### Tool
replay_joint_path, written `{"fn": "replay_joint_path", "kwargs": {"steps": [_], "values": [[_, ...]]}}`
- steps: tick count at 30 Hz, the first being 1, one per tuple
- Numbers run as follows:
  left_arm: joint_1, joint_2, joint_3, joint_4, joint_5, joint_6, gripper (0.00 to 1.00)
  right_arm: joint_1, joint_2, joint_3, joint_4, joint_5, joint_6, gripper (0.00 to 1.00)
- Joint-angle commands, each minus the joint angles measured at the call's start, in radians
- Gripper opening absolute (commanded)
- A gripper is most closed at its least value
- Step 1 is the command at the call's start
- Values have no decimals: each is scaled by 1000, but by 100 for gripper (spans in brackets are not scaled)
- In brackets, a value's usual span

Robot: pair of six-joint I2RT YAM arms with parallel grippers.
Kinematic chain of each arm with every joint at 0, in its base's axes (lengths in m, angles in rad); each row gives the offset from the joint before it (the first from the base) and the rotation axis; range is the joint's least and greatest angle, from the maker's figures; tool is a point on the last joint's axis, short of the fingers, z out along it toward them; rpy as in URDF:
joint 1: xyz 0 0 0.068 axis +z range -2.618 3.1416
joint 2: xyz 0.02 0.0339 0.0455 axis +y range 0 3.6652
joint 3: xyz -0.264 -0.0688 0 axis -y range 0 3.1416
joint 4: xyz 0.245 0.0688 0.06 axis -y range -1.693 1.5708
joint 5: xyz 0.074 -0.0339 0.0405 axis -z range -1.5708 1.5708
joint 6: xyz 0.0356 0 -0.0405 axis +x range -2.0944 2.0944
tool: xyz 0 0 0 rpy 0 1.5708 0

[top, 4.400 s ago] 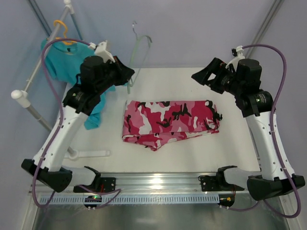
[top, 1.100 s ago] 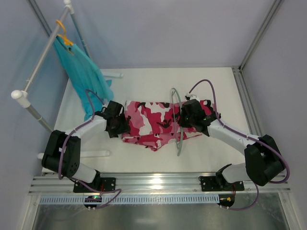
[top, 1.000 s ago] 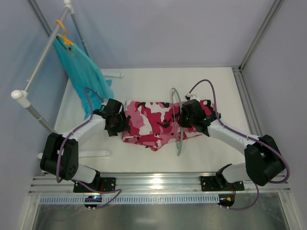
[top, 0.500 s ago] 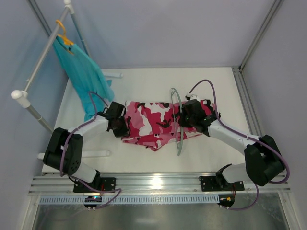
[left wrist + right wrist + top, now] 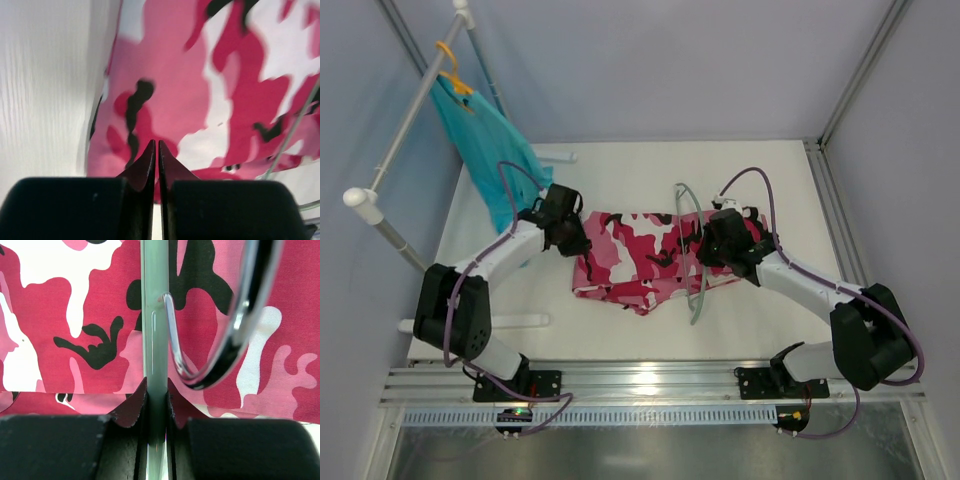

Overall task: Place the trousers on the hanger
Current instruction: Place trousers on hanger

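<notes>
Left gripper [image 5: 155, 145] is shut and empty above trousers' [image 5: 200, 90] left part, table [image 5: 45, 100] showing left of its fingers [image 5: 142, 167]; right gripper [image 5: 155, 382] is clamping hanger [image 5: 154, 315] over trousers

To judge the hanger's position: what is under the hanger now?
Under the hanger, held by the right gripper, lie the pink camouflage trousers; its near end passes over bare table. The rods cover thin strips of cloth, and whatever is beneath the trousers is hidden.

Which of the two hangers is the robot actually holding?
The pale green hanger, clamped in the right pincer over the trousers; the orange hanger carries the teal garment.
</notes>
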Motion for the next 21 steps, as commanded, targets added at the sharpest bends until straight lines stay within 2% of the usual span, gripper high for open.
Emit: {"fn": "replay_joint_path", "kwargs": {"steps": [1,8,11,14,19,21], "values": [[8,52,173,-5,-72,58,1,5,-7,-27,-33,-21,-29,4],[46,279,368,43,-109,85,0,5,13,-38,-7,-32,-28,4],[65,403,462,-49,-181,94,0,7,30,-30,-12,-34,-32,4],[84,463,487,-94,-214,98,0,7,31,-26,-12,-38,-32,4],[100,407,477,-108,-171,111,0,7,36,-9,-12,-52,-26,4],[97,356,485,-140,-116,138,8,7,36,-6,-14,-55,-23,4]]}}
